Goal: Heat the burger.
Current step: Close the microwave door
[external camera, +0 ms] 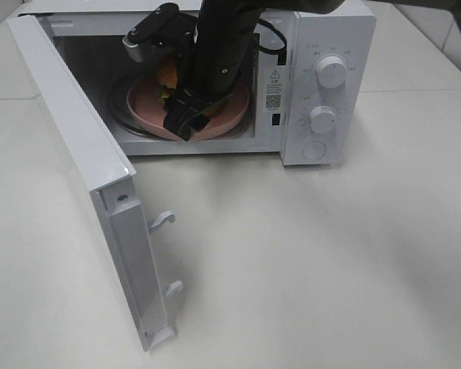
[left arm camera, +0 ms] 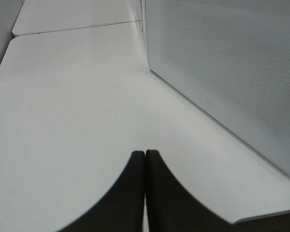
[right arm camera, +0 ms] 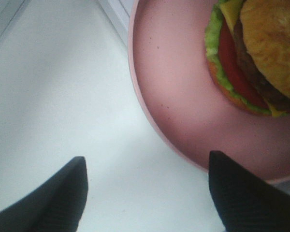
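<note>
High cam first: can see the microwave (external camera: 353, 46) with its door (external camera: 77, 154) swung wide and the right gripper (external camera: 186, 123) inside the microwave, low at the front rim of the pink plate (external camera: 146, 115). Can just make out the burger (external camera: 167, 75) on that plate, deep in the microwave, mostly hidden behind the arm.

Left wrist cam: shows the left gripper (left arm camera: 145, 193) pinched fully closed on nothing, hovering over the table (left arm camera: 63, 96) outside the microwave, beside a perforated white panel (left arm camera: 222, 72), probably the door.

Right wrist cam: shows the right gripper spread wide and gripping nothing, one finger (right arm camera: 246, 193) at the plate's rim, the other off to the side of it. Burger on the plate's far part, bun on top.

Reckon the drop-off is done, so: pull straight back out of the microwave, hold the jaws wide and lifted clear of the rim so as not to drag the plate, mind the door frame, then shut the door and turn a knob (external camera: 332, 73).
</note>
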Tool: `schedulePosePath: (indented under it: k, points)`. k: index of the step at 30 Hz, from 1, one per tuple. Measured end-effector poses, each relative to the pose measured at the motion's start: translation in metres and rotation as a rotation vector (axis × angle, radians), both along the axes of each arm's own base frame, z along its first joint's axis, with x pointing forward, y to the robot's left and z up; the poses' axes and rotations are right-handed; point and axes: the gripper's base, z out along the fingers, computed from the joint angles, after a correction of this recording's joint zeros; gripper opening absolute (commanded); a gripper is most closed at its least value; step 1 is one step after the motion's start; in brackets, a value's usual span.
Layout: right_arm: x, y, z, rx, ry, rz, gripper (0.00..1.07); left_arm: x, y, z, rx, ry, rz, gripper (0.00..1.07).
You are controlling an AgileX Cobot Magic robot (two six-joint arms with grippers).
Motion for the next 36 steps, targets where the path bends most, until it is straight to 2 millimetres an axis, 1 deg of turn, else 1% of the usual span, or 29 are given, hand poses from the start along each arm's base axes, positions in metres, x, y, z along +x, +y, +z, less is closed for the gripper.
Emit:
schedulePosePath:
  k: [1,2,3,6,8,10,13,15,18,21,23,27,28,30,31,32,33,34,35,36]
  points:
    - [-0.002,-0.002,0.008,0.011,0.011,-0.036,0.69,0.000,0.000,0.000,0.000,0.000,0.000,0.00]
    - [-0.004,-0.003,0.010,0.015,0.018,-0.055,0.69,0.000,0.000,0.000,0.000,0.000,0.000,0.00]
    - [-0.004,-0.003,0.010,0.015,0.018,-0.055,0.69,0.000,0.000,0.000,0.000,0.000,0.000,0.00]
    - [-0.009,-0.008,0.019,0.023,0.067,-0.148,0.69,0.000,0.000,0.000,0.000,0.000,0.000,0.00]
    - [-0.011,-0.009,0.020,0.020,0.082,-0.166,0.69,0.000,0.000,0.000,0.000,0.000,0.000,0.00]
    - [-0.020,-0.012,0.028,0.027,0.156,-0.226,0.69,0.000,0.000,0.000,0.000,0.000,0.000,0.00]
    - [-0.022,-0.013,0.028,0.025,0.180,-0.242,0.69,0.000,0.000,0.000,0.000,0.000,0.000,0.00]
    - [-0.029,-0.017,0.027,-0.019,0.263,-0.299,0.69,0.000,0.000,0.000,0.000,0.000,0.000,0.00]
    - [-0.033,-0.020,0.026,-0.045,0.306,-0.351,0.69,0.000,0.000,0.000,0.000,0.000,0.000,0.00]
    - [-0.034,-0.020,0.026,-0.042,0.316,-0.364,0.69,0.000,0.000,0.000,0.000,0.000,0.000,0.00]
    - [-0.034,-0.020,0.026,-0.030,0.327,-0.428,0.69,0.000,0.000,0.000,0.000,0.000,0.000,0.00]
    - [-0.036,-0.021,0.027,-0.023,0.331,-0.455,0.69,0.000,0.000,0.000,0.000,0.000,0.000,0.00]
    - [-0.040,-0.025,0.025,-0.036,0.344,-0.466,0.69,0.000,0.000,0.000,0.000,0.000,0.000,0.00]
    - [-0.042,-0.028,0.025,-0.048,0.345,-0.467,0.69,0.000,0.000,0.000,0.000,0.000,0.000,0.00]
    - [-0.049,-0.036,0.024,-0.080,0.345,-0.471,0.69,0.000,0.000,0.000,0.000,0.000,0.000,0.00]
    - [-0.049,-0.036,0.024,-0.080,0.345,-0.471,0.69,0.000,0.000,0.000,0.000,0.000,0.000,0.00]
    - [-0.055,-0.045,0.024,-0.120,0.334,-0.484,0.69,0.000,0.000,0.000,0.000,0.000,0.000,0.00]
    - [-0.055,-0.045,0.024,-0.120,0.334,-0.484,0.69,0.000,0.000,0.000,0.000,0.000,0.000,0.00]
    - [-0.058,-0.050,0.027,-0.129,0.320,-0.492,0.69,0.000,0.000,0.000,0.000,0.000,0.000,0.00]
    - [-0.064,-0.062,0.032,-0.154,0.296,-0.515,0.69,0.000,0.000,0.000,0.000,0.000,0.000,0.00]
